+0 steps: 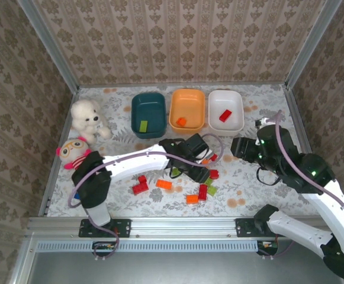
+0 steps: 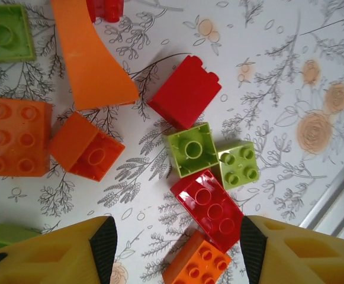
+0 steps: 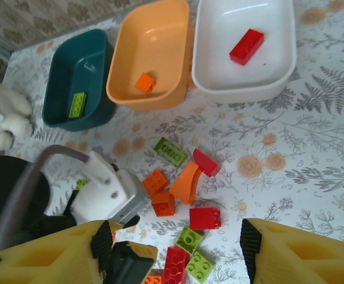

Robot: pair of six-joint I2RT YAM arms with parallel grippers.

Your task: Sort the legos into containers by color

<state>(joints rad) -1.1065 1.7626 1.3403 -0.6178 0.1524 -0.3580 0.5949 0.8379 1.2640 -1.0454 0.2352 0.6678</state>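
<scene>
Left pincer point(image 2: 177, 244) gapes over a red lego point(image 2: 210, 210); right pincer point(image 3: 174, 244) gapes empty.

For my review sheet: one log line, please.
left end effector: open over loose legos | right end effector: open | containers: one lego each

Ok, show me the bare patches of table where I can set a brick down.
Bare table in front of the white tub, right of the legos. Another patch between the teal tub and the white bear. Crowded: the centre pile under the left gripper.
</scene>
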